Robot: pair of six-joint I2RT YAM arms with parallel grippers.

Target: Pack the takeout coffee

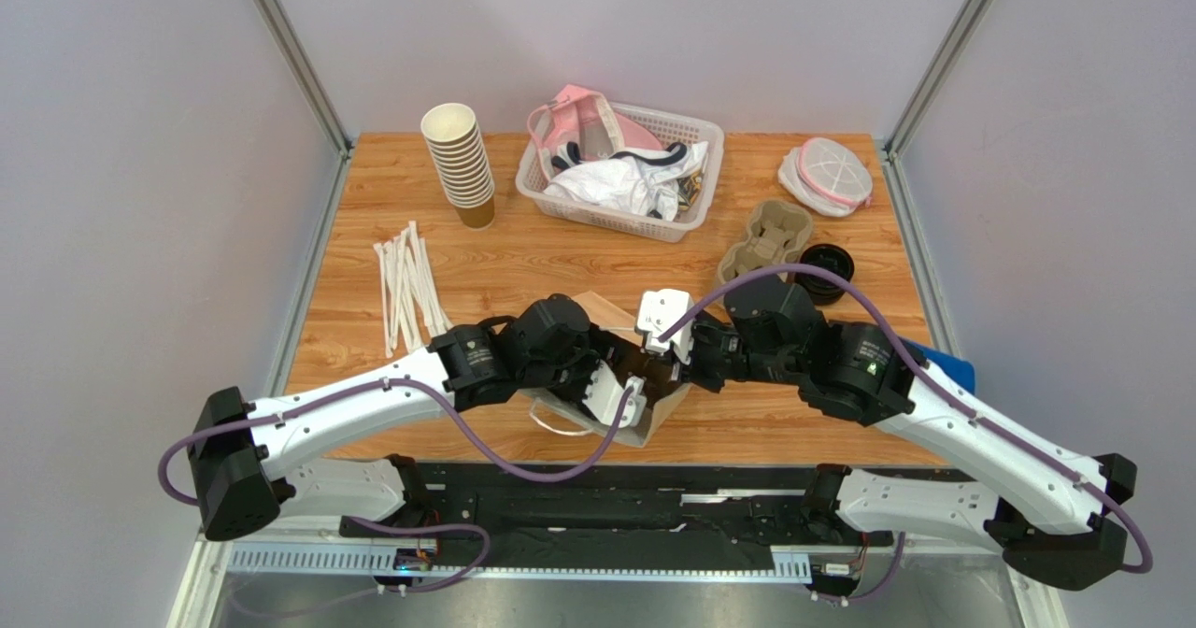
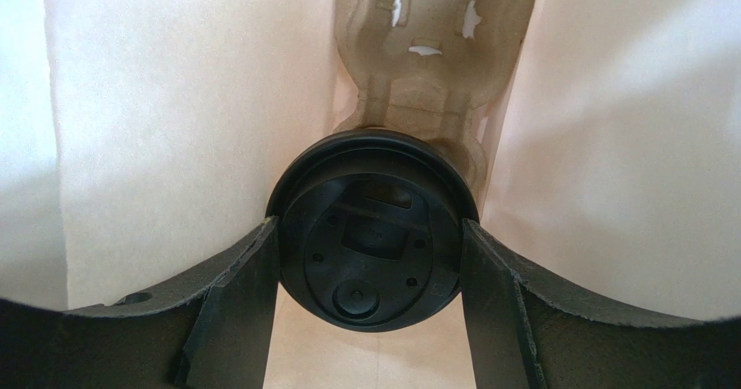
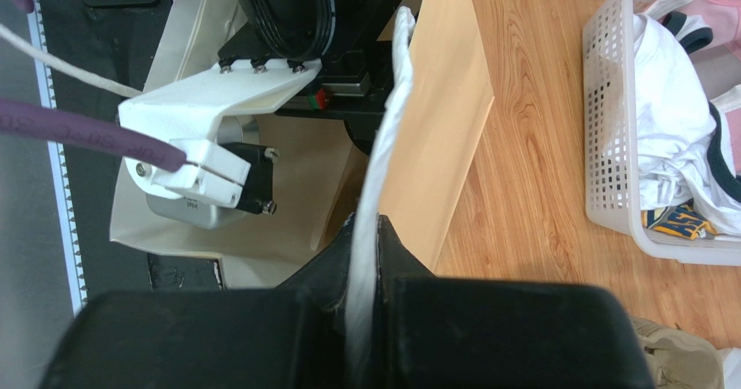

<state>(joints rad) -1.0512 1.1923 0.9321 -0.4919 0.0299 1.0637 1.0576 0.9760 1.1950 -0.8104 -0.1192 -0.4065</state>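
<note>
The takeout coffee [image 2: 372, 233] shows only in the left wrist view, as a round black lid seen from above. It sits low inside a paper bag [image 1: 660, 411], against a pulp cup carrier [image 2: 426, 76] in the bag. My left gripper [image 2: 371, 226] reaches down into the bag, and its fingers [image 2: 248, 302] press on both sides of the lid. In the top view the left gripper [image 1: 618, 383] is hidden in the bag's mouth. My right gripper [image 3: 374, 226] is shut on the bag's white cord handle and holds it up beside the left wrist [image 3: 304, 24].
A stack of lidless brown cups [image 1: 461, 163] and white sticks [image 1: 404, 289] lie at the back left. A white basket [image 1: 621, 168] of cloths stands at the back middle. A pulp carrier [image 1: 769, 236], a loose black lid [image 1: 824, 267] and a round white-lidded container [image 1: 826, 175] are at the back right.
</note>
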